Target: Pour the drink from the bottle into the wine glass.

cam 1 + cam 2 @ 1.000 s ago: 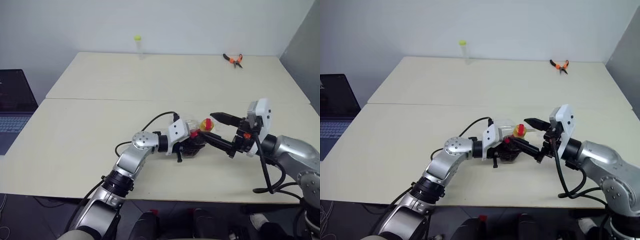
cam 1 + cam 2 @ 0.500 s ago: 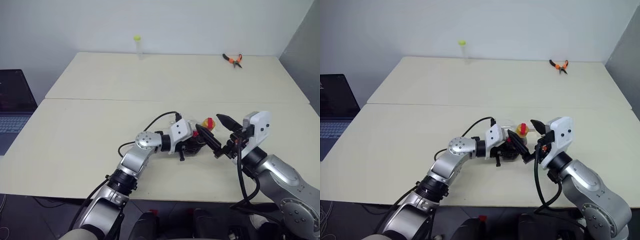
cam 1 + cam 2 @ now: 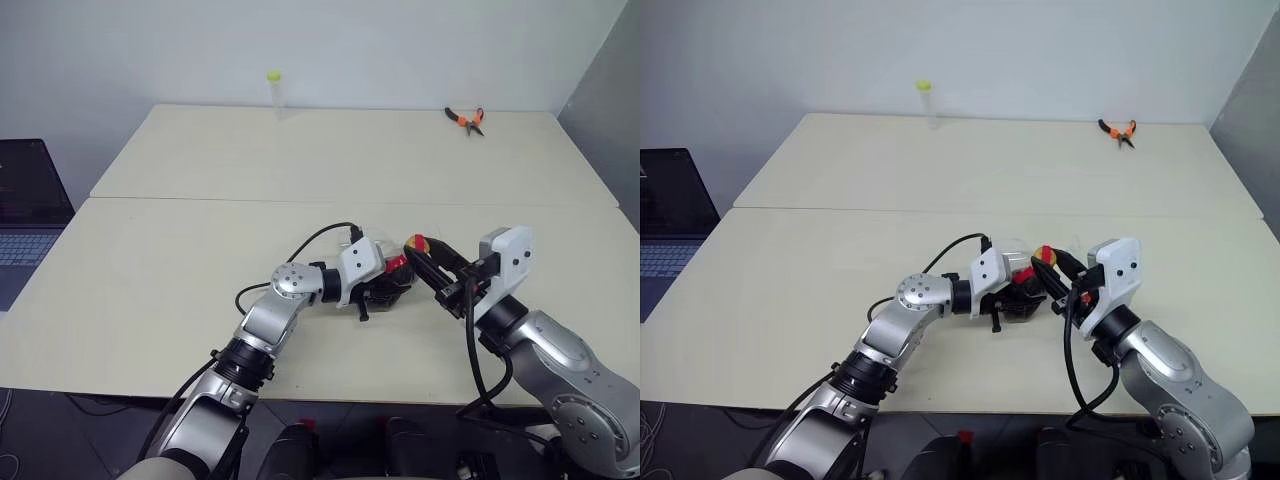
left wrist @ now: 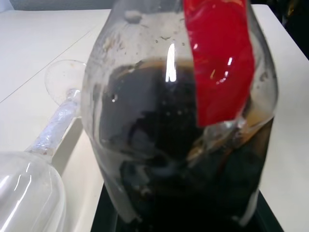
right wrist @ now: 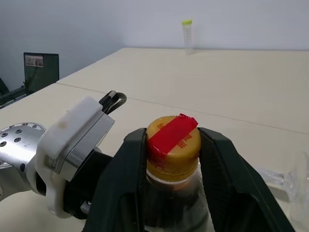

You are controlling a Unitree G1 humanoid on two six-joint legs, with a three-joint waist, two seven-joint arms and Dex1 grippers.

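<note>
Bottle point(image 4: 178, 125) stands near the table's point(image 3: 200, 240) front edge, approx centre, w/ left gripper point(image 3: 385, 290) clenched on its bulbous body from 9 o'clock. Drink point(image 4: 159, 159) is all inside, filling the lower body. Right gripper point(image 5: 171, 145) comes in from 3 o'clock, fingers point(image 5: 120, 169) pressed on both sides of the yellow cap point(image 5: 173, 145), so grasping the cap. Cap is on, red tape strip across it. Wine glass point(image 4: 29, 193) lies on its side just beside the bottle, empty.

Progress est: early. Bottle secured, cap gripped. Left to do: unscrew cap, get glass upright, pour.
</note>
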